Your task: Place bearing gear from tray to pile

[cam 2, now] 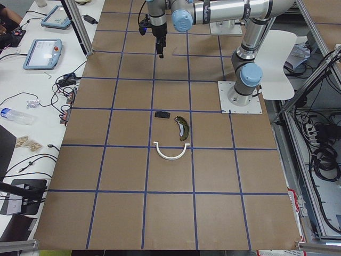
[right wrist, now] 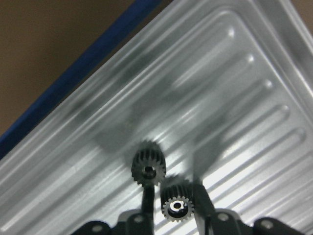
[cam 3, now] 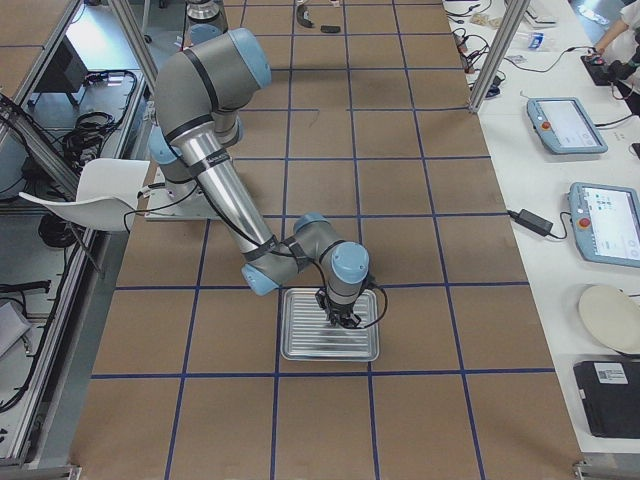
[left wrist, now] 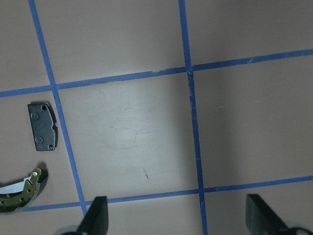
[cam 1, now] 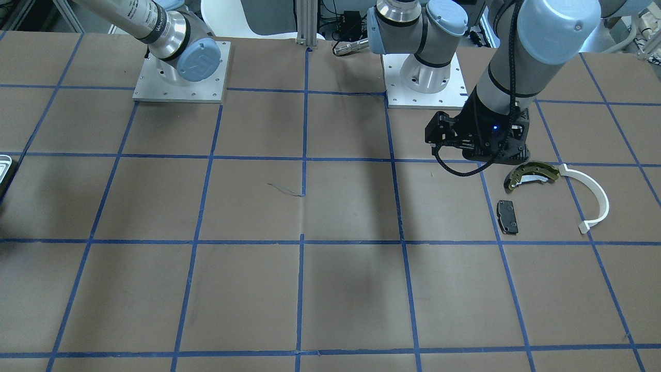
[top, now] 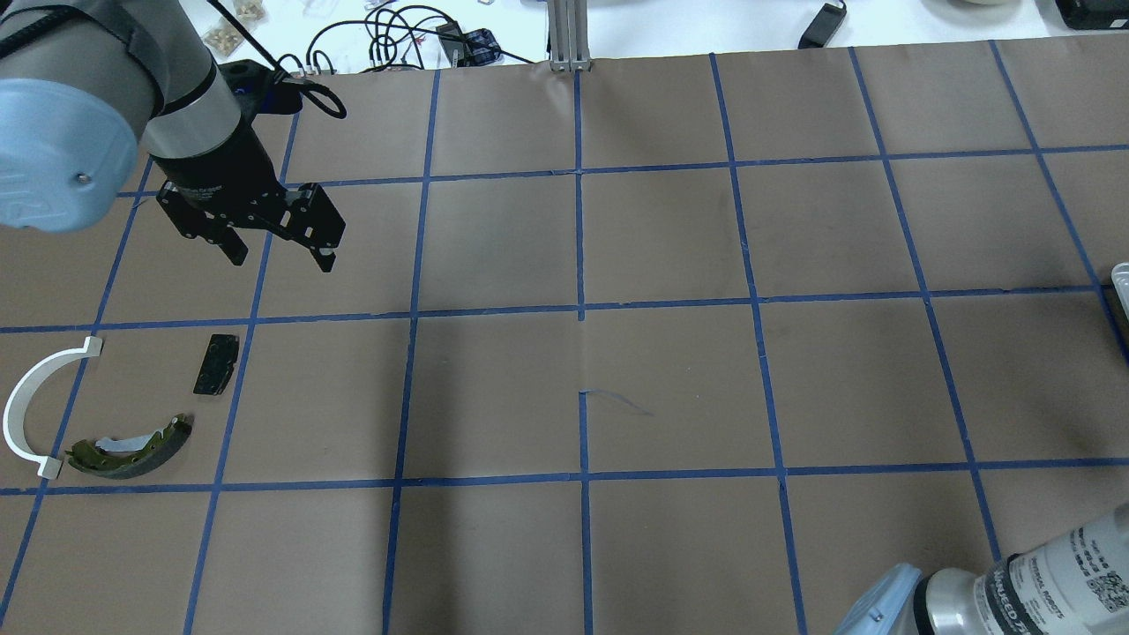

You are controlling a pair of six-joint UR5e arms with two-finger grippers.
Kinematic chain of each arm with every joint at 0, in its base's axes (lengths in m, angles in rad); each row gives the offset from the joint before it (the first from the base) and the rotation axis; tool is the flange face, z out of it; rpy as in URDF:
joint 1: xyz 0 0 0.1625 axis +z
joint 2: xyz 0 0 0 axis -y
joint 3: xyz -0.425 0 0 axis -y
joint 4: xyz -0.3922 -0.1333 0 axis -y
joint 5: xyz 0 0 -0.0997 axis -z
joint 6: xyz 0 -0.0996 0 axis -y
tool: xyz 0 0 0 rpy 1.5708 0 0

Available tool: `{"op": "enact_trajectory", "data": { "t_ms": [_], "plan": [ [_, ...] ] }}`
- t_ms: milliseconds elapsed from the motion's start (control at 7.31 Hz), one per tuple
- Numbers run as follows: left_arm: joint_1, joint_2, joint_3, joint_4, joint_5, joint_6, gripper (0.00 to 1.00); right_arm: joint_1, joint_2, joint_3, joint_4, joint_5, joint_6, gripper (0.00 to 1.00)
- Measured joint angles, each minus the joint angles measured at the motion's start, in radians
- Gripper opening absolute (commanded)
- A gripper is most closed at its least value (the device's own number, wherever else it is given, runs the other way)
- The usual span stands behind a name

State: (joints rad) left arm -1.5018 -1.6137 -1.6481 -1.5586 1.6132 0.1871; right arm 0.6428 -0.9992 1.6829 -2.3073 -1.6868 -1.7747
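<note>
Right gripper [right wrist: 172, 201] fingers filled the bottom edge of the wrist view. They stood apart on either side of a small toothed bearing gear [right wrist: 176, 205] that lay on the ribbed floor of the tray [right wrist: 234, 73]. We saw a sliver of tray between one finger and the teeth, so nothing was clamped. A second gear [right wrist: 148, 170] lay just beside the first; through the blur we could not tell whether the two touched.

From the right-hand side view the tray sat on the brown table [cam 3: 420, 180] near that end, under the near arm. The pile lay well apart, at the far end: a black pad [top: 217, 363], an olive brake shoe [top: 132, 448] and a white arc [top: 26, 397] whose end lay just beside the shoe. The left gripper [top: 280, 256] hung over bare paper near the pad, its jaws wide apart and empty.
</note>
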Motion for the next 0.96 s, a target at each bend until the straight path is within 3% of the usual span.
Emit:
{"op": "enact_trajectory", "data": {
  "t_ms": [137,547,684,958],
  "plan": [
    [0.0,0.001,0.0,0.0,0.0,0.0,1.0,0.0,-0.005,0.0,0.002,-0.004,0.002,0.03],
    [0.0,-0.001,0.0,0.001,0.001,0.001,1.0,0.014,-0.087,0.015,0.068,-0.014,0.076,0.02],
    [0.0,0.0,-0.001,0.001,0.009,0.001,1.0,0.05,-0.149,0.024,0.152,-0.008,0.174,0.02],
    [0.0,0.0,-0.001,0.003,0.038,0.001,1.0,0.245,-0.295,0.05,0.31,-0.007,0.497,0.03]
  ]
}}
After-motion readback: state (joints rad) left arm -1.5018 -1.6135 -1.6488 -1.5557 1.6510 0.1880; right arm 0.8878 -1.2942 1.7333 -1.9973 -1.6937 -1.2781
